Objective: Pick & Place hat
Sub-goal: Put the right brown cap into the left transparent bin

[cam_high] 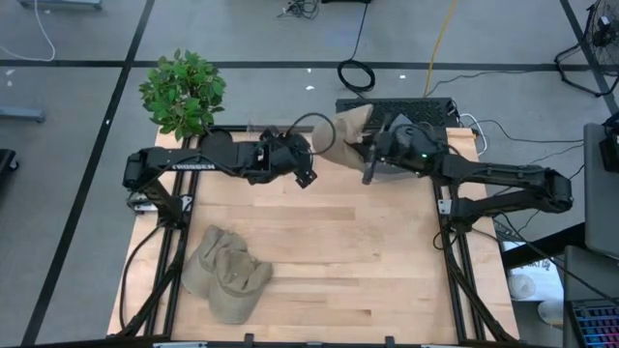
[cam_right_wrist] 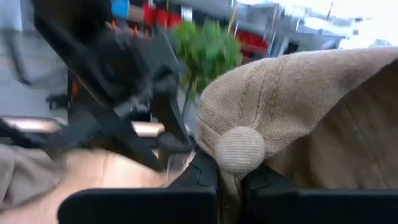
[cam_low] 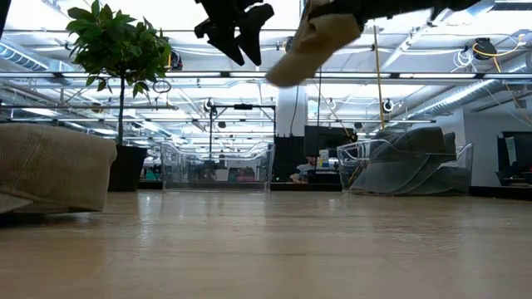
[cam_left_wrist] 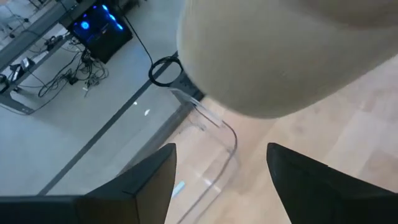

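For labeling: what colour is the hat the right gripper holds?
Tan, ribbed corduroy hat; clearest in the right wrist view.

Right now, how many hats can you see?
3. One hat hangs from the right gripper above the table's far edge; two hats lie overlapping at the near left. More could hide underneath.

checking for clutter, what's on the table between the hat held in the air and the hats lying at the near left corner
Nothing: in the high view only bare wood separates the held hat, pinched by the right gripper, from the pile of hats.
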